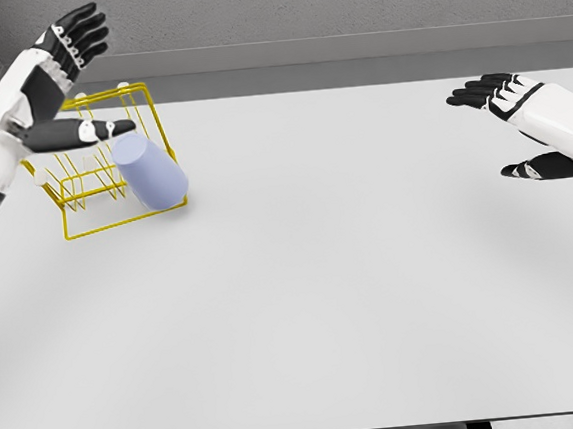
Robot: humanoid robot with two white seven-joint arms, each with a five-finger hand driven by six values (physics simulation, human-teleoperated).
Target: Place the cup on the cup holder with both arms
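Observation:
A pale lavender cup [149, 171] lies tilted in the right part of the yellow wire cup holder [96, 219] at the table's far left. My left hand [82, 82] hovers over the holder's back left, fingers spread wide, thumb stretched toward the cup's top without gripping it. At the far right my right hand [505, 125] is open, palm turned inward, holding nothing and far from the cup.
The white table [314, 302] stretches between both hands. A grey wall runs behind the table's back edge. The holder's thin wire prongs stand up left of the cup.

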